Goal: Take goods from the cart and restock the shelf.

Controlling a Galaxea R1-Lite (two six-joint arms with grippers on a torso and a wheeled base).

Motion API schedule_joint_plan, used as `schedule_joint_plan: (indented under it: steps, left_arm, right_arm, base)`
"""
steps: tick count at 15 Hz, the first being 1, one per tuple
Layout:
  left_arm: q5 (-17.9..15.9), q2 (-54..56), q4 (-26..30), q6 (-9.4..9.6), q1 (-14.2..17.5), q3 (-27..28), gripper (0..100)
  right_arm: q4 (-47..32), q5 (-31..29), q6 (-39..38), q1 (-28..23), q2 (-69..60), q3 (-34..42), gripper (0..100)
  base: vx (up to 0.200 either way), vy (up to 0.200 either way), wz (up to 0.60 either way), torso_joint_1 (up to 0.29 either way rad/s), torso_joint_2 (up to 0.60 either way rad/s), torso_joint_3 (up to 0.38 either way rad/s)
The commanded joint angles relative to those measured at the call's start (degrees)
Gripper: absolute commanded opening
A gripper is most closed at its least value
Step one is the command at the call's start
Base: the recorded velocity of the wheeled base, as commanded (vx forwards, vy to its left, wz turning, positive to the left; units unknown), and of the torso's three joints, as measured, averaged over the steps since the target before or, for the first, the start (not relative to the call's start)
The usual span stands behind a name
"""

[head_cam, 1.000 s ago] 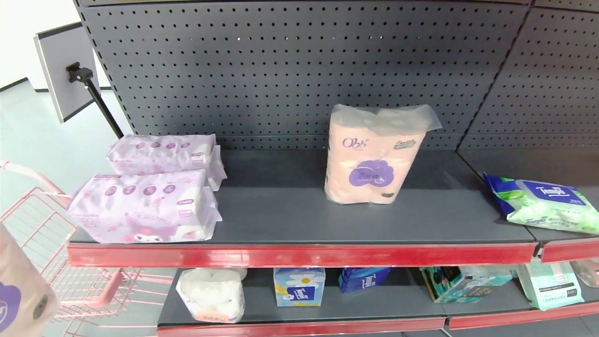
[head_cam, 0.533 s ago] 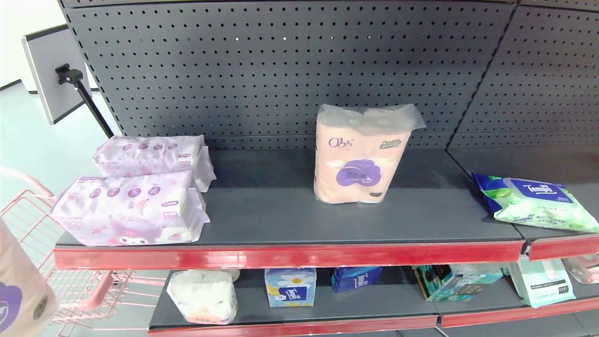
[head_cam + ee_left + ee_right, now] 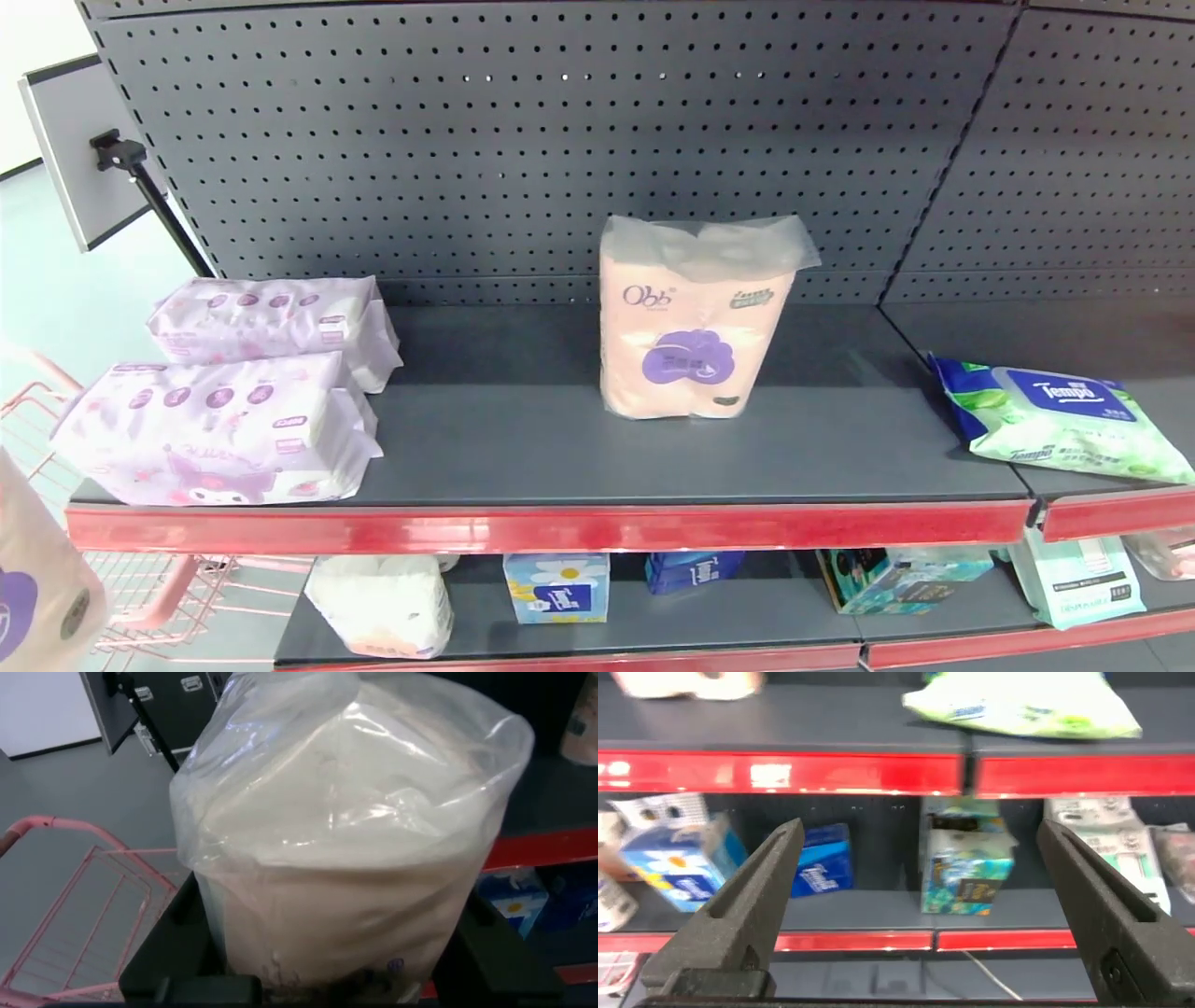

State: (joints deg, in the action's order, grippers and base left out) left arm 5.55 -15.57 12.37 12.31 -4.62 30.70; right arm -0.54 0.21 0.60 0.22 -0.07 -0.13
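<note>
Mid-restock: I'm facing the upper shelf [image 3: 560, 448] with a pack of toilet rolls [image 3: 355, 859] clamped in my left gripper [image 3: 336, 961], fingers pressed against both sides of its lower part. It's low on my left, near the pink cart [image 3: 140, 597], not on the shelf yet, so I'd call this the carry-over step. Next move, I reckon, is to lift it over the red front lip and stand it upright between the purple tissue packs [image 3: 219, 434] and the matching roll pack [image 3: 695, 317]. The bag looks soft, so it probably needs a gentle set-down or it tips. My right gripper [image 3: 920, 859] is spread wide with nothing in it, down by the lower shelf [image 3: 579, 625].

What's where:
- **Upper shelf:** two purple tissue packs on the left, one behind the other, and the roll pack standing mid-shelf. A wet wipes pack [image 3: 1055, 420] lies on the next board right.
- **Lower shelf:** a white roll pack [image 3: 383, 605], a tissue box [image 3: 557, 586], a blue pack [image 3: 693, 569] and a teal box [image 3: 896, 577].
- **Cart:** can't tell what's in it.
</note>
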Motion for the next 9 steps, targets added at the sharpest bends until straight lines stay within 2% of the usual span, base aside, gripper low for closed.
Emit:
schedule_joint_plan:
  steps: [1,3,8,9]
  left_arm:
    - [0.1,0.1,0.0,0.43,0.0,0.0,0]
    - [0.1,0.0,0.0,1.75,0.0,0.0,0]
    - [0.1,0.5,0.0,2.37,0.0,0.2,0]
    - [0.1,0.5,0.0,2.63,0.0,0.2,0]
  right_arm:
    - [0.0,0.1,0.0,0.0,0.1,0.0,100]
    - [0.0,0.1,0.0,0.0,0.1,0.0,100]
    - [0.0,0.0,0.0,0.0,0.1,0.0,100]
    - [0.0,0.1,0.0,0.0,0.1,0.0,100]
  base:
    - [0.0,-0.2,0.0,-0.007,0.0,0.007]
    - [0.0,0.0,0.0,0.0,0.0,0.0]
    - [0.0,0.0,0.0,0.0,0.0,0.0]
    - [0.2,0.0,0.0,0.002,0.0,0.007]
